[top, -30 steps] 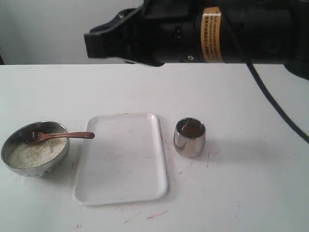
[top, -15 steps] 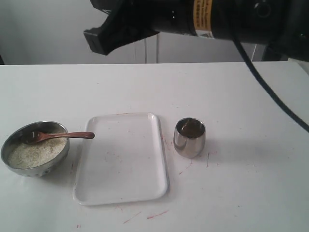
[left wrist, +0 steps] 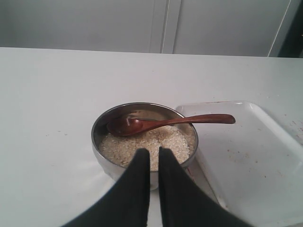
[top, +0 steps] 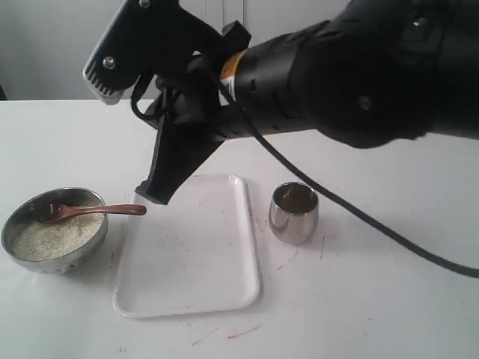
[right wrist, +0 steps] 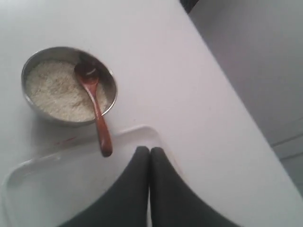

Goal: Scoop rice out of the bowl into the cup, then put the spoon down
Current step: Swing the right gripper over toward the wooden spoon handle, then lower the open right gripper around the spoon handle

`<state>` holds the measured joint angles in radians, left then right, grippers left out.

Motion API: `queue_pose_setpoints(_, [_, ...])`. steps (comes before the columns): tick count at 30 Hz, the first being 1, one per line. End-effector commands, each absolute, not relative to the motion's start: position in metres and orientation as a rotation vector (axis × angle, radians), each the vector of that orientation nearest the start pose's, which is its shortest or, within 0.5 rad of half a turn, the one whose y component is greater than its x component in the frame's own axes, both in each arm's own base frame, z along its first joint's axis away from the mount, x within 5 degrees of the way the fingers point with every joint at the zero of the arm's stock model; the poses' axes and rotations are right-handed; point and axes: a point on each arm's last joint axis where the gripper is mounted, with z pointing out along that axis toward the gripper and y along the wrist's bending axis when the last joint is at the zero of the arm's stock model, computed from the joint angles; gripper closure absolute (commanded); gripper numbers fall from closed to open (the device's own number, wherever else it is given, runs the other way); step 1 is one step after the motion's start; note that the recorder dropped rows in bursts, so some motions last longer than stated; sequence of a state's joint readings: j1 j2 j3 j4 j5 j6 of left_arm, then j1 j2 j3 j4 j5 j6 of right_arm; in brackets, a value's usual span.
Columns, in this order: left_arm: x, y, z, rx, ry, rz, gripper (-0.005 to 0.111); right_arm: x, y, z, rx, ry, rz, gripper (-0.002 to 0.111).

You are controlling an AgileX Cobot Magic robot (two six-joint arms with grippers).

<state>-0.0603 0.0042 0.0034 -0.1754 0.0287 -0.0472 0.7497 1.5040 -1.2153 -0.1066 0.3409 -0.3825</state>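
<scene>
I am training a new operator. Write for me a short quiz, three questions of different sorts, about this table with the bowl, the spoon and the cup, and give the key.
1. True or false: the oval end of the spoon rests inside the bowl.
2. Multiple choice: the white rice lies in A, the cup; B, the bowl; C, the tray.
3. Fill in: the jaws of the right end effector are ___.
Key: 1 true; 2 B; 3 shut.
</scene>
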Motion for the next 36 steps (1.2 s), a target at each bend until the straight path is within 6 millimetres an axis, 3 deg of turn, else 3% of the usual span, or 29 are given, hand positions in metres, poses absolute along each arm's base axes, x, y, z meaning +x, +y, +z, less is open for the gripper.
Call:
queue_pose_setpoints(1, [0.056,-0.004,0.211,-0.126,1.506,-0.241,0.092,0.262,0.246,0.325,-1.257,1.904,0.170,0.108])
queue_pose_setpoints(7, [0.056,-0.004,0.211,-0.126,1.506,-0.241,0.092,0.267,0.253,0.321,-1.351,1.990,0.167,0.108])
queue_pose_setpoints(18, [0.056,-0.004,0.211,-0.126,1.506,-0.241,0.092,0.274,0.271,0.343,-1.533,1.937,0.222,0.108])
queue_pose_setpoints(23, [0.056,-0.004,0.211,-0.126,1.506,-0.241,0.092,0.287,0.281,0.336,-1.584,2.002,0.223,0.108])
queue_pose_setpoints(32, [0.056,-0.004,0.211,-0.126,1.506,-0.241,0.092,0.325,0.264,0.331,-1.479,2.088,0.211,0.108])
queue_pose_setpoints(36, [0.056,-0.004,0.211,-0.126,1.506,-0.241,0.092,0.335,0.262,0.336,-1.389,2.040,0.342,0.108])
